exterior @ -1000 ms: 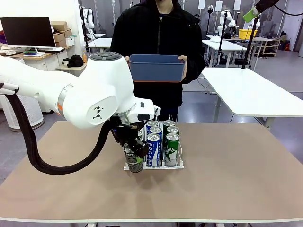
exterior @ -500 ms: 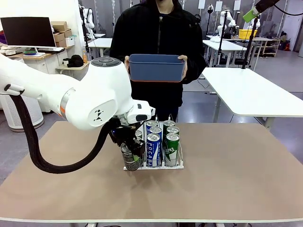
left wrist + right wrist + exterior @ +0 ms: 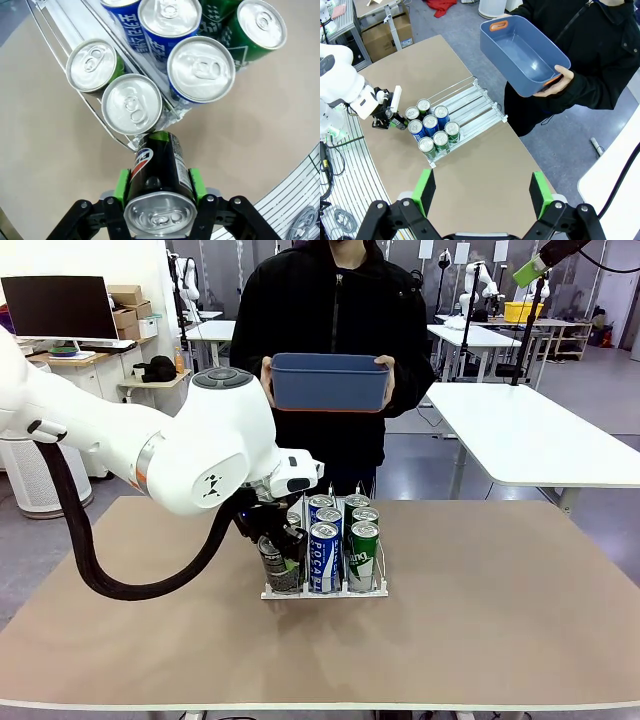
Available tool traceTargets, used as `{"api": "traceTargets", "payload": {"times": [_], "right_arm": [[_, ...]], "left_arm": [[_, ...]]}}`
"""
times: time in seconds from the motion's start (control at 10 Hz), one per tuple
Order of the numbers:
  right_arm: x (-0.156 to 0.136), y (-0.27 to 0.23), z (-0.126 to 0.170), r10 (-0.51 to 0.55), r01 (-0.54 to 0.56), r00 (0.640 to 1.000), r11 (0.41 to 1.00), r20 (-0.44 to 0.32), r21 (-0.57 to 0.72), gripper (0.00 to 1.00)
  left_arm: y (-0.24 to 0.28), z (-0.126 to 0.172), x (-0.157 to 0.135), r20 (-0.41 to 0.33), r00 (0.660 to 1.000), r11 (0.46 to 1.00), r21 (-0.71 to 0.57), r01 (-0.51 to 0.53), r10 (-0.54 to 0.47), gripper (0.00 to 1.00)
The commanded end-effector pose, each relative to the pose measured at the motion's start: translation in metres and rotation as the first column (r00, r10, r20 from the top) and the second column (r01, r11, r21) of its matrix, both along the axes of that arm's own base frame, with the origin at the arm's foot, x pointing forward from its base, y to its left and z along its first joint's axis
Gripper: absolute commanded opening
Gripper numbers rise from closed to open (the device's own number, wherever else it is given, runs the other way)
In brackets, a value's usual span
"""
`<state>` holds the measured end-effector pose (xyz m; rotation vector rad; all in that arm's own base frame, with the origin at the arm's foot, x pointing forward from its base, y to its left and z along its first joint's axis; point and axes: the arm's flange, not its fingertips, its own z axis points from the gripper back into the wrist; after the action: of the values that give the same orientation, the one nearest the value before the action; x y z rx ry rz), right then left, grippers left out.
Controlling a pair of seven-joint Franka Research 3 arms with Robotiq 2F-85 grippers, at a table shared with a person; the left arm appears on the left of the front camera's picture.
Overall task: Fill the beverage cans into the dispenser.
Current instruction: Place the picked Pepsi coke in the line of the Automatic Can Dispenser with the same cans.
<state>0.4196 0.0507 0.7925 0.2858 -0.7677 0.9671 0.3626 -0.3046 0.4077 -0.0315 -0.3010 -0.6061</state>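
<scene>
Pinched between the green pads of the left gripper [image 3: 159, 192] is a dark can [image 3: 160, 172], held tilted just at the front lip of the dispenser [image 3: 325, 590], beside its left lane. Seen from the right wrist, the right gripper [image 3: 482, 192] is held high above the table with its jaws spread wide and nothing between them. Blue cans [image 3: 324, 555] are stood in the rack's middle lane, green cans [image 3: 364, 555] in the right lane, and further silver-topped cans [image 3: 131, 104] in the left lane. The rack is set near the middle of a plain tan table [image 3: 480, 600]. A blue tub [image 3: 330, 381] is held in both hands by a person in dark clothing at the far side. Behind, white tables [image 3: 530, 435], a monitor [image 3: 58, 307] and cardboard boxes [image 3: 128, 310] are seen on a grey floor.
</scene>
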Motion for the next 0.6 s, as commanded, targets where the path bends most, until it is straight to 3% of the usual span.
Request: {"api": "traceTargets", "payload": {"times": [0.0, 0.5], "right_arm": [[-0.001, 0.0, 0.0, 0.001, -0.001, 1.0, 1.0, -0.009, 0.006, 1.0], [-0.001, 0.0, 0.0, 0.001, -0.001, 1.0, 1.0, -0.009, 0.006, 1.0]], "left_arm": [[-0.007, 0.0, 0.018, 0.065, 0.997, 0.999, -0.01, -0.045, 0.045, 0.58], [-0.005, 0.001, 0.045, 0.08, 0.993, 0.993, -0.085, -0.081, 0.088, 0.58]]}}
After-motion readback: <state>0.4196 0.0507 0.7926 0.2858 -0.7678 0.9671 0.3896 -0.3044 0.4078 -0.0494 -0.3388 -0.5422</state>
